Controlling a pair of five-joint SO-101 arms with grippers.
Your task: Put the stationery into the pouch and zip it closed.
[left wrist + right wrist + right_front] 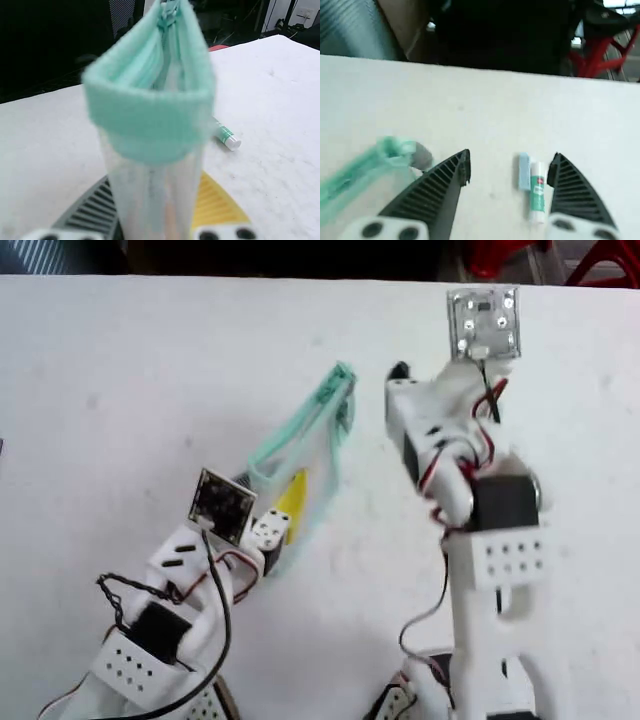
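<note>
Mint-green fabric trims the clear, soft pouch. Its long axis runs diagonally from the left fingers, clamped on one end, toward the right fingers, spread wide over a glue stick and a blue eraser on the white desk.

I read the pouch as clear, translucent film with a mint-green fabric band and a zipper in the same green. The left gripper has one grey ribbed finger and one yellow ribbed finger on a white base with dark holes. The right gripper has two black ribbed fingers on a white base. The glue stick is white with a green label. The eraser is pale blue. The table is white with faint grey specks. Both arms are white with black motor blocks and carry red and black wires.
</note>
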